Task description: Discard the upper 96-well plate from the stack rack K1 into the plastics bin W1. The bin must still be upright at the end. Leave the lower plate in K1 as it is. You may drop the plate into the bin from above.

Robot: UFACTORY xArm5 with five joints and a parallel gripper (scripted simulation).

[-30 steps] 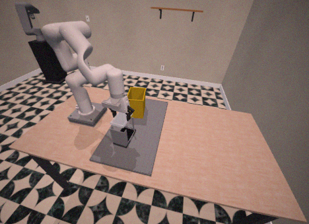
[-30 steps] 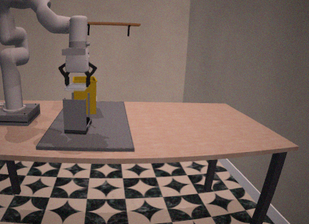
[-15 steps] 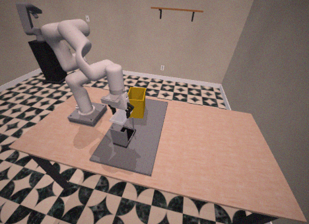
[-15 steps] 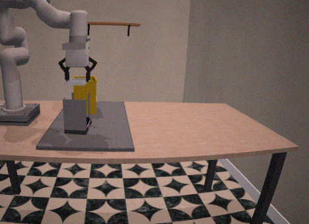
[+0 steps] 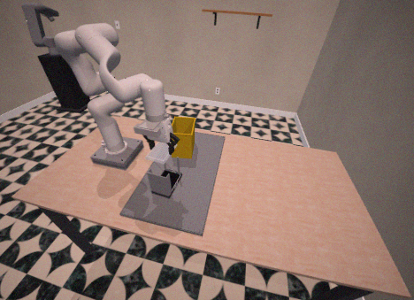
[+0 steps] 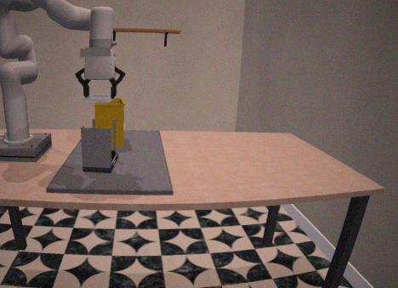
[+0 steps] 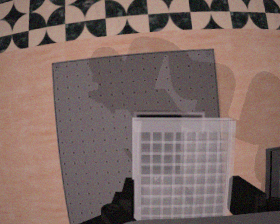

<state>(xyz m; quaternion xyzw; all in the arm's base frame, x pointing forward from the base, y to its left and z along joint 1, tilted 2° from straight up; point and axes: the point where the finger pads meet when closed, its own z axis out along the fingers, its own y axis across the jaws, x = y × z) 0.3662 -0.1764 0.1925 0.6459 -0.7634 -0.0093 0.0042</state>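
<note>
My gripper (image 5: 162, 147) is shut on the upper 96-well plate (image 5: 159, 155), a clear white gridded plate held flat. In the exterior view the plate (image 6: 99, 98) hangs between the black fingers (image 6: 99, 93), well above the grey stack rack K1 (image 6: 98, 149) and just above the rim height of the yellow bin W1 (image 6: 110, 121). The wrist view shows the plate (image 7: 181, 167) filling the space between the fingers, over the grey mat. The rack K1 (image 5: 164, 181) stands on the mat in front of the upright bin W1 (image 5: 183, 137). The lower plate inside the rack is hidden.
The grey mat (image 5: 177, 185) lies on the wooden table (image 5: 283, 196). The arm's base (image 5: 117, 153) is bolted at the mat's left. A dark edge (image 7: 279, 172) shows at the right of the wrist view.
</note>
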